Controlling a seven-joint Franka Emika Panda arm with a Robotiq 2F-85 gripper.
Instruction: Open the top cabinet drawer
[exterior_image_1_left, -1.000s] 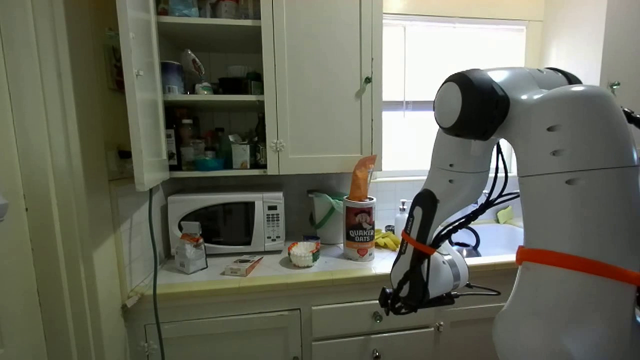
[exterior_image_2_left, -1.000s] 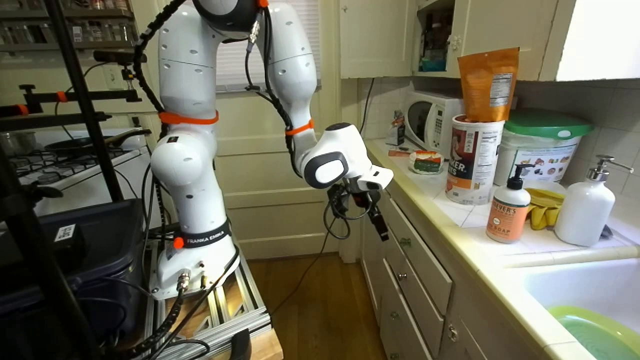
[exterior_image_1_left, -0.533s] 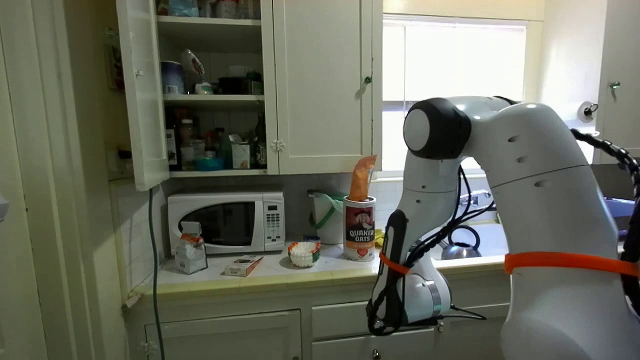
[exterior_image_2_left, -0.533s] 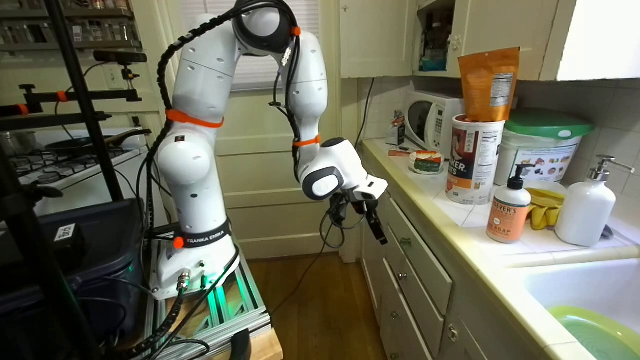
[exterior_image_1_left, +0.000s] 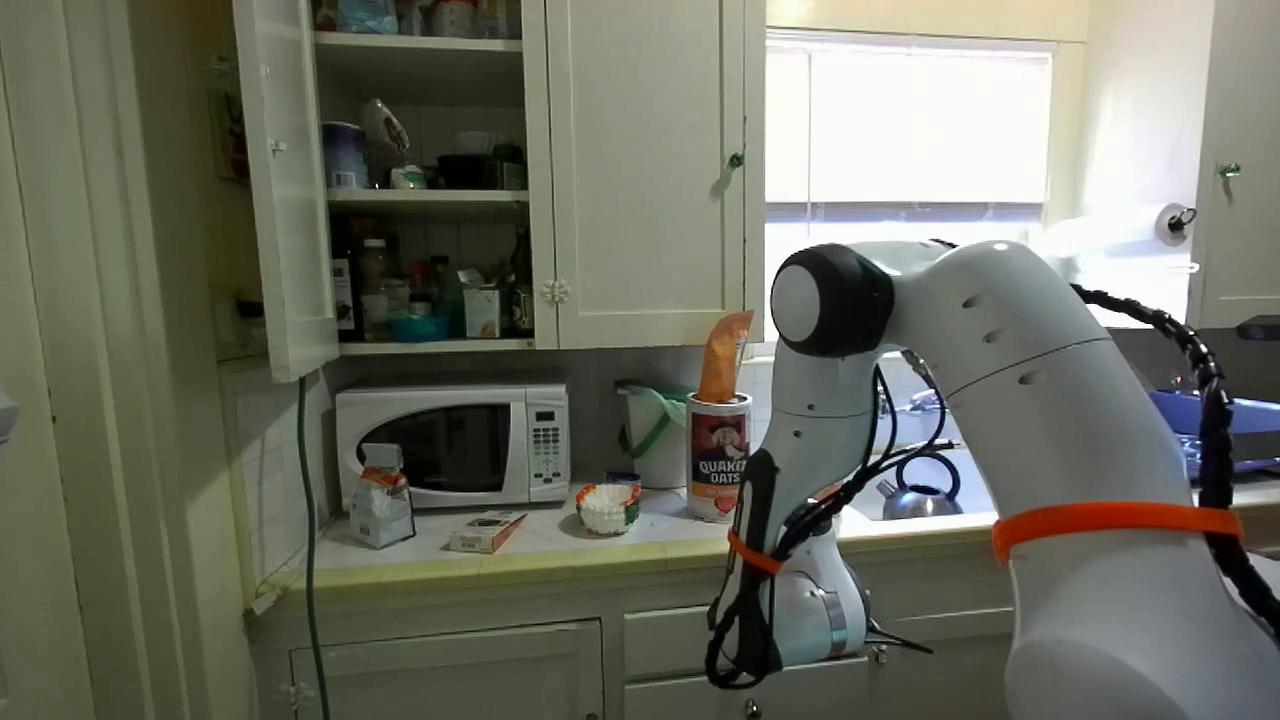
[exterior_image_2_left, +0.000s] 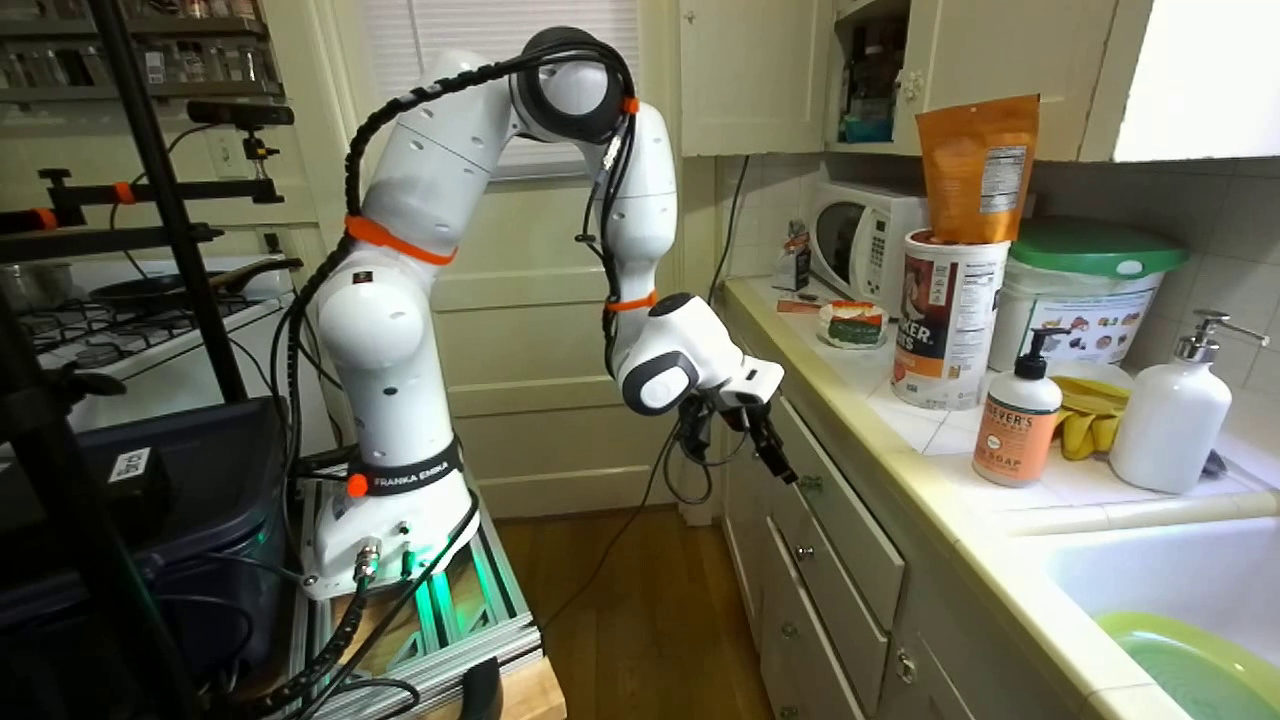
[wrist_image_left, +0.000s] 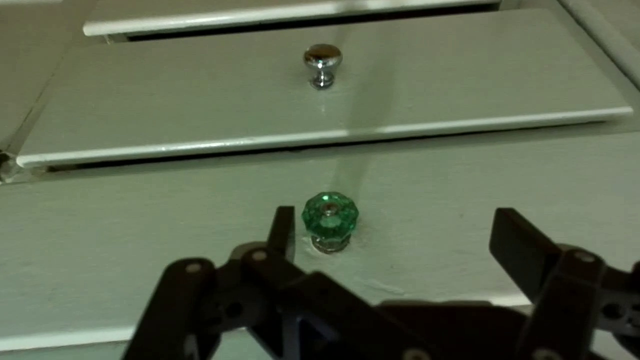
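Observation:
The top cabinet drawer (exterior_image_2_left: 850, 530) has a wide cream front and looks shut under the counter; it also shows in an exterior view (exterior_image_1_left: 662, 643), partly hidden by the arm. Its green glass knob (wrist_image_left: 330, 216) also shows in an exterior view (exterior_image_2_left: 810, 484). In the wrist view the picture stands upside down, with the top drawer front (wrist_image_left: 430, 190) nearest. My gripper (wrist_image_left: 395, 211) is open and empty. The knob appears between the fingers, close beside the finger on the picture's left and apart from it; depth is hard to tell. In an exterior view the gripper (exterior_image_2_left: 787, 475) points down toward the knob.
A second drawer with a chrome knob (wrist_image_left: 322, 65) lies directly below, and it shows in an exterior view (exterior_image_2_left: 825, 580). The counter edge (exterior_image_2_left: 900, 460) juts above the drawers. An oats canister (exterior_image_2_left: 948, 320) and soap bottle (exterior_image_2_left: 1017, 420) stand on the counter.
The arm's elbow has come down and forward toward the cabinets. The gripper has moved slightly closer to the top drawer's knob. The drawer has not moved.

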